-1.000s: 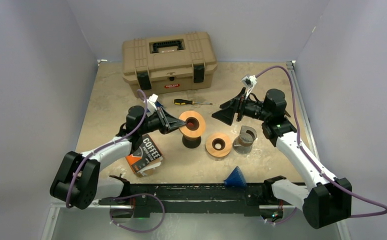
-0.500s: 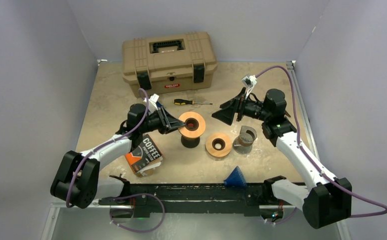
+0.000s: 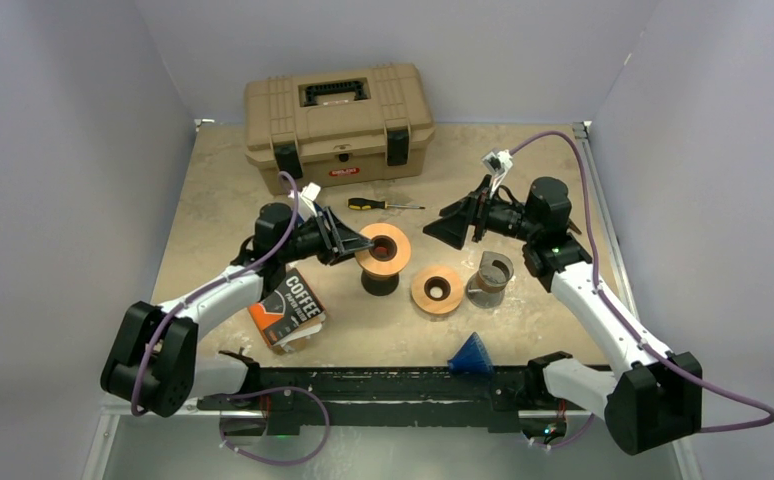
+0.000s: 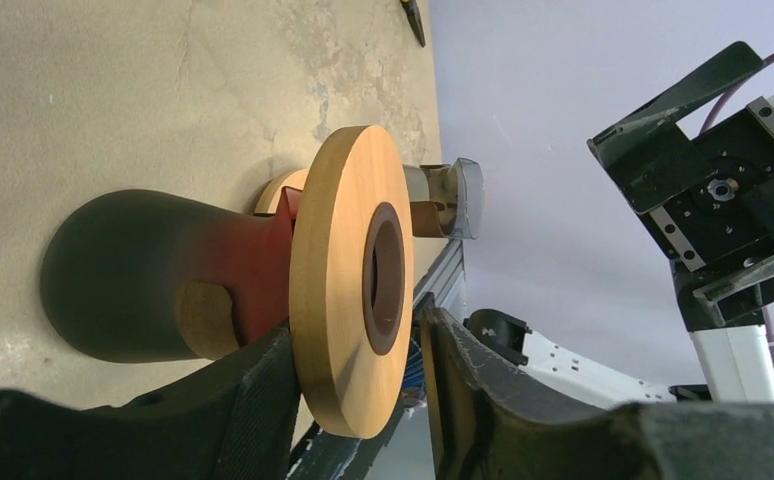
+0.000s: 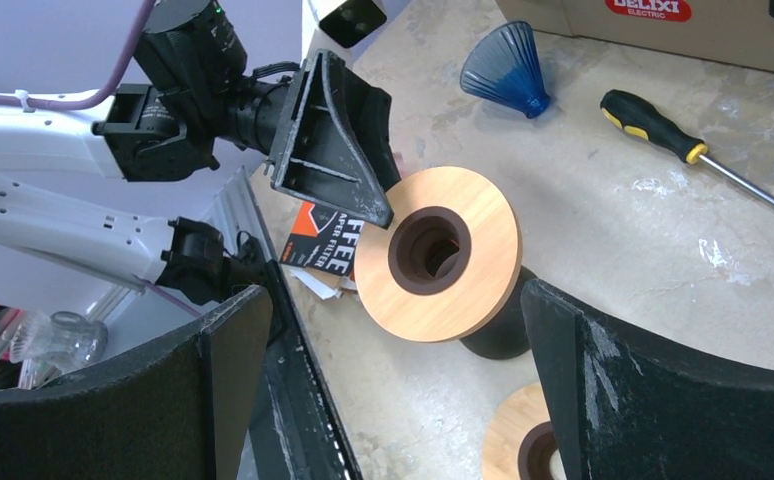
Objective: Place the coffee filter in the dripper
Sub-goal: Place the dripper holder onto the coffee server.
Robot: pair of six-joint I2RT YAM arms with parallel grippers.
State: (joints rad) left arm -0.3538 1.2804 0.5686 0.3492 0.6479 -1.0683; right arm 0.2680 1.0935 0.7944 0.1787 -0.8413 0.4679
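Wooden-topped dripper (image 3: 382, 250) unmoved, left end effector (image 4: 355, 325) still straddling its rim

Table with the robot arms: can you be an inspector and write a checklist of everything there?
Surface: stone-look tabletop, blotchy.
Job's things: dripper, a wooden ring on a black stand; coffee filter packet lying by the left arm.
Clutter: toolbox, screwdriver, second wooden ring, grey cup, blue cone.
Grippers: left gripper straddles the dripper's ring, grip unclear; right gripper open, empty, in the air.
Cables: purple cables along both arms.
Surroundings: plain grey walls.
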